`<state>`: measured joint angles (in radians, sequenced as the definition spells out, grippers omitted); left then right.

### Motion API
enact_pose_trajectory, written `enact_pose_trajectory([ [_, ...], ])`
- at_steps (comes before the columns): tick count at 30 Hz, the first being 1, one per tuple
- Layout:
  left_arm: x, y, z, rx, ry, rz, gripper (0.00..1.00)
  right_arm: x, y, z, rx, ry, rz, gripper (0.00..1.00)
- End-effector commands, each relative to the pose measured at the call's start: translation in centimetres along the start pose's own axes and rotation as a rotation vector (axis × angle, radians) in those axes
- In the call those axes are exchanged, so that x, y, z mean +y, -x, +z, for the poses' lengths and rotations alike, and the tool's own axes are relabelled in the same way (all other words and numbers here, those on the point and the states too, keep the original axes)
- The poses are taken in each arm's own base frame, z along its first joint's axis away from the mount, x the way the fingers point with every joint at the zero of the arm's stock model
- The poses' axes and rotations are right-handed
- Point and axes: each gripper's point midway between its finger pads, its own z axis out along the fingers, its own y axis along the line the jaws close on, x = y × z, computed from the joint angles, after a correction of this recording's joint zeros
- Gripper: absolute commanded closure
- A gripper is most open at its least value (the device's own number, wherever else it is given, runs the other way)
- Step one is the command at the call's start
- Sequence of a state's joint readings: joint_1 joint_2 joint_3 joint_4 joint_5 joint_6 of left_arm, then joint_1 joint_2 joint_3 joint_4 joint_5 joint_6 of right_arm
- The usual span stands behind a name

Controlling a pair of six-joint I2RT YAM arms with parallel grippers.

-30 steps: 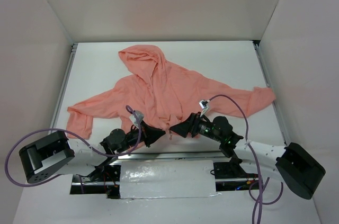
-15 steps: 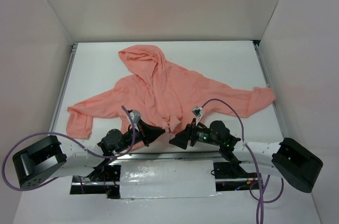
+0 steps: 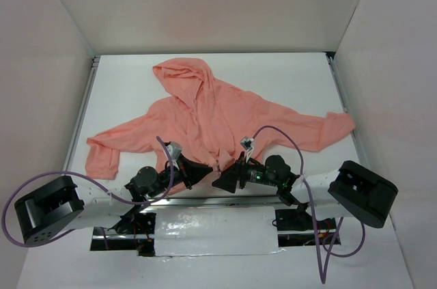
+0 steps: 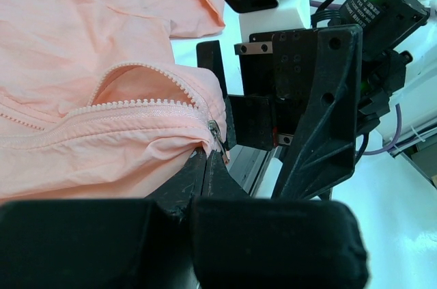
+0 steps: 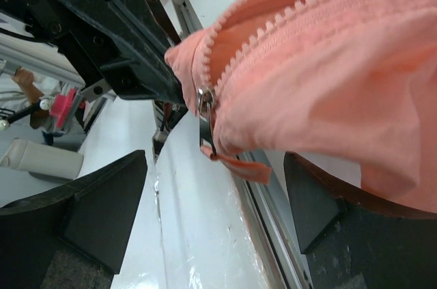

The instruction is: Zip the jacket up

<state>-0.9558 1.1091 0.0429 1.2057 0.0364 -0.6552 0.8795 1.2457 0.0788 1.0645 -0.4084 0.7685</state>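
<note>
The salmon-pink jacket (image 3: 212,115) lies flat on the white table, hood at the far side and sleeves spread out. Its front zipper runs toward the near hem. My left gripper (image 3: 207,169) is shut on the hem at the zipper's bottom end; in the left wrist view its fingers (image 4: 198,173) pinch the fabric just below the metal slider (image 4: 215,132). My right gripper (image 3: 220,181) is open right beside it. In the right wrist view the slider's pull (image 5: 205,121) and its pink tab (image 5: 239,164) hang between the open fingers (image 5: 102,200), untouched.
White walls enclose the table on three sides. A metal rail (image 3: 205,199) and a shiny taped strip (image 3: 212,229) run along the near edge under both grippers. Purple cables (image 3: 287,132) loop over the arms. The right sleeve (image 3: 334,127) reaches the right rail.
My right arm has swung left and nearer, bringing its open gripper up to the zipper's bottom end. My left gripper shifted slightly and has stayed on the hem.
</note>
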Motion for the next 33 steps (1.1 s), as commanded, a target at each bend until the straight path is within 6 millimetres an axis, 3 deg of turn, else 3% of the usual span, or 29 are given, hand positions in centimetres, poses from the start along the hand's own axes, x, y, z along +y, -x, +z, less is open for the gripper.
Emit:
enact_pose_trajectory([
  [1,1.1,-2.6,-2.6,0.046,0.002,0.023,1.00,2.9,2.5,1.2,-0.082,0.127,-0.061,0.12],
  [6,1.2,-2.5,-2.5,0.044,0.004,0.023,1.00,3.7,2.8,1.0,-0.123,0.187,-0.068,0.14],
  [13,1.3,-2.4,-2.4,0.039,0.012,0.023,1.00,4.0,2.2,0.9,-0.108,0.223,-0.046,0.42],
  [15,1.3,-2.4,-2.5,0.039,0.012,0.025,1.00,3.9,2.2,0.8,-0.110,0.221,-0.046,0.44],
  [18,1.3,-2.4,-2.4,0.039,0.015,0.026,1.00,4.0,2.1,0.6,-0.113,0.223,-0.053,0.58],
  [19,1.3,-2.4,-2.4,0.040,0.014,0.026,1.00,3.9,2.1,0.5,-0.119,0.218,-0.053,0.82],
  [20,1.3,-2.4,-2.4,0.039,0.015,0.026,1.00,3.7,2.1,0.5,-0.120,0.210,-0.050,0.91],
  [25,1.3,-2.4,-2.3,0.044,0.013,0.025,1.00,3.8,2.5,0.4,-0.134,0.202,-0.045,1.00],
  [28,1.4,-2.5,-2.3,0.047,0.020,0.027,1.00,4.0,2.6,0.2,-0.137,0.196,-0.015,1.00],
  [33,1.5,-2.6,-2.4,0.056,0.023,0.050,1.00,4.5,2.8,1.0,-0.062,0.134,0.180,1.00],
])
